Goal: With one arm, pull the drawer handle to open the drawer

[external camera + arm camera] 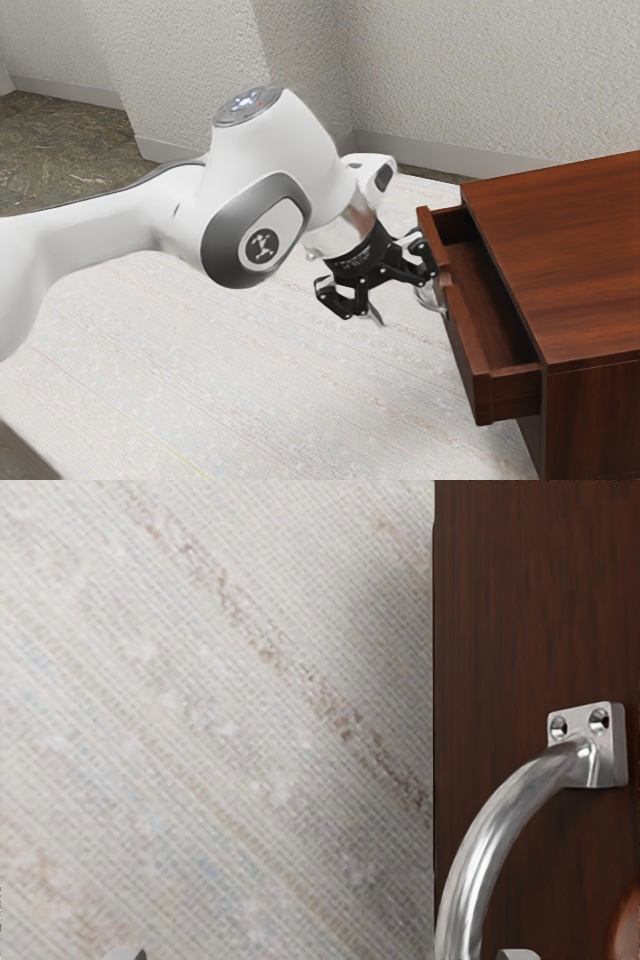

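Observation:
A dark wooden cabinet (570, 230) stands at the exterior view's right, its top drawer (492, 318) pulled partly out toward the arm. A curved silver handle (438, 292) is fixed to the drawer front (458, 330). My black gripper (406, 298) is right at that handle, its fingers spread wide, one finger up against the handle. In the wrist view the handle (500, 830) arches from its screwed mounting plate (588, 742) on the drawer front (530, 600) down toward my hand. Two fingertips (515, 954) peek in far apart, with the handle close to one of them.
The cabinet rests on a pale woven carpet (220, 380) that spreads under and beside the arm. Rough white walls (480, 70) close off the back. A patch of dark floor (50, 140) lies at the exterior view's upper left.

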You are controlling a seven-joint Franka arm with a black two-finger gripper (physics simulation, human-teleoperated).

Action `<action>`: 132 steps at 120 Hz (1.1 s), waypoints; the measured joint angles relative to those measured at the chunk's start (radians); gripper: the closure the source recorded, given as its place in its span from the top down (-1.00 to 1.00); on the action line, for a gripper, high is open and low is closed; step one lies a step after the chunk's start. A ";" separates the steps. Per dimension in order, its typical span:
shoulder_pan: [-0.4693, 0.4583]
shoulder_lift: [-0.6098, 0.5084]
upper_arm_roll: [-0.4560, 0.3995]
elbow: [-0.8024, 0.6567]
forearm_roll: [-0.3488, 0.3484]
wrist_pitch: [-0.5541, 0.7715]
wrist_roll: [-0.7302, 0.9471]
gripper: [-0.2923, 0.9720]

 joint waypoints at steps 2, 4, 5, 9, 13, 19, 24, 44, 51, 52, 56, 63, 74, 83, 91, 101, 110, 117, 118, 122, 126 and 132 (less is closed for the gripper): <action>0.000 -0.001 0.000 -0.001 0.000 0.000 0.000 0.13; 0.000 -0.002 0.001 -0.002 0.000 0.000 0.000 0.13; 0.000 -0.002 0.001 -0.003 0.000 0.000 0.000 0.13; 0.000 -0.003 0.001 -0.004 0.001 0.000 -0.001 0.13; 0.000 -0.004 0.002 -0.005 0.001 0.000 -0.001 0.13; 0.000 -0.004 0.002 -0.005 0.001 0.000 -0.002 0.13; 0.000 -0.004 0.002 -0.005 0.002 0.000 -0.002 0.13; 0.000 -0.002 0.002 -0.008 0.007 0.000 -0.004 0.12; 0.002 -0.003 0.003 -0.015 0.008 0.000 -0.004 0.12; 0.002 -0.004 0.003 -0.017 0.008 0.000 -0.004 0.12; 0.005 -0.008 0.002 -0.022 0.009 0.000 -0.005 0.12; 0.009 -0.016 0.002 -0.031 0.010 0.000 -0.005 0.12; 0.022 -0.029 0.002 -0.040 0.012 0.000 -0.005 0.12; 0.026 -0.033 0.003 -0.043 0.012 0.000 -0.004 0.12; 0.029 -0.033 0.002 -0.046 0.012 0.000 -0.004 0.12; 0.031 -0.037 0.002 -0.053 0.013 0.000 -0.004 0.12; 0.034 -0.044 0.003 -0.062 0.015 0.000 -0.004 0.12; 0.043 -0.049 0.003 -0.066 0.017 0.000 -0.004 0.12; 0.045 -0.050 0.003 -0.067 0.017 0.000 -0.004 0.12; 0.052 -0.054 0.004 -0.071 0.019 0.000 -0.004 0.12; 0.057 -0.057 0.003 -0.075 0.019 0.000 -0.004 0.12; 0.063 -0.065 0.005 -0.082 0.021 0.000 -0.004 0.12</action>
